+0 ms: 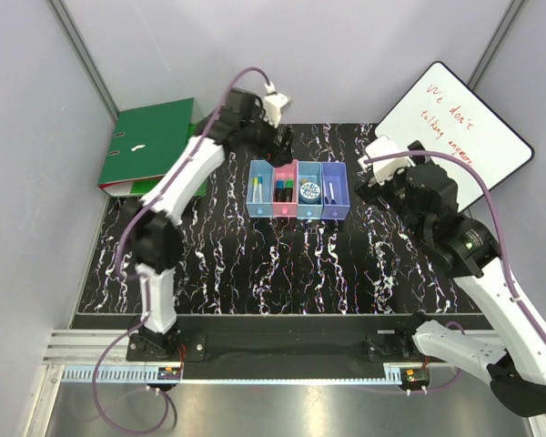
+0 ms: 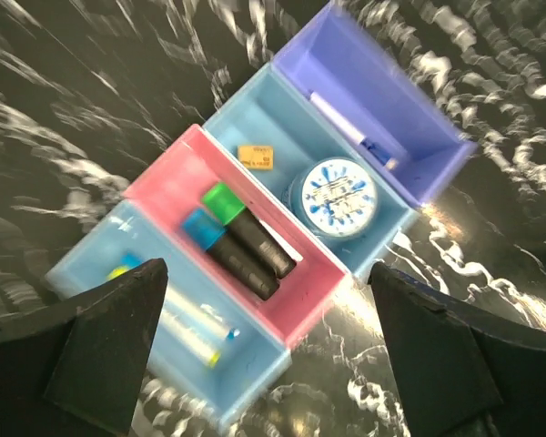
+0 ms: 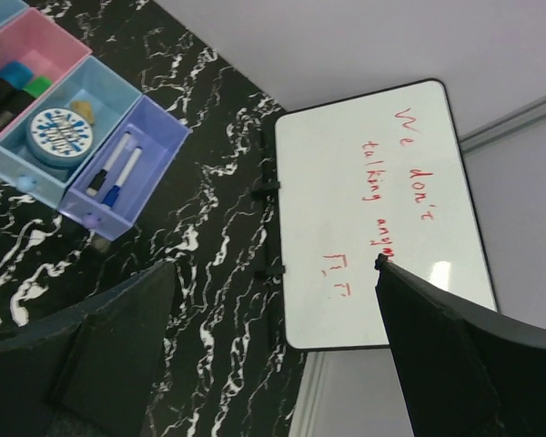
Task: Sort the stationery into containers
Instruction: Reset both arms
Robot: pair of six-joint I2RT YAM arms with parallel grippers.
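The four joined containers [image 1: 298,215] stand in a row at the table's far middle. In the left wrist view the light blue bin [image 2: 246,391] holds white markers [image 2: 187,319] with yellow and blue caps. The pink bin [image 2: 168,182] holds two black markers [image 2: 246,250] with green and blue caps. The blue bin [image 2: 255,114] holds the round tape roll [image 2: 338,196] and a small orange piece [image 2: 255,156]. The purple bin [image 2: 364,64] holds a blue-capped white marker [image 2: 350,130]. My left gripper [image 1: 282,143] [image 2: 268,364] hovers open and empty above the bins. My right gripper [image 1: 364,187] [image 3: 273,355] is open and empty, right of the purple bin [image 3: 141,123].
Green ring binders [image 1: 150,146] lie at the far left. A whiteboard with red writing [image 1: 455,123] [image 3: 373,209] leans at the far right, close behind my right gripper. Grey walls enclose the black marbled table [image 1: 282,273].
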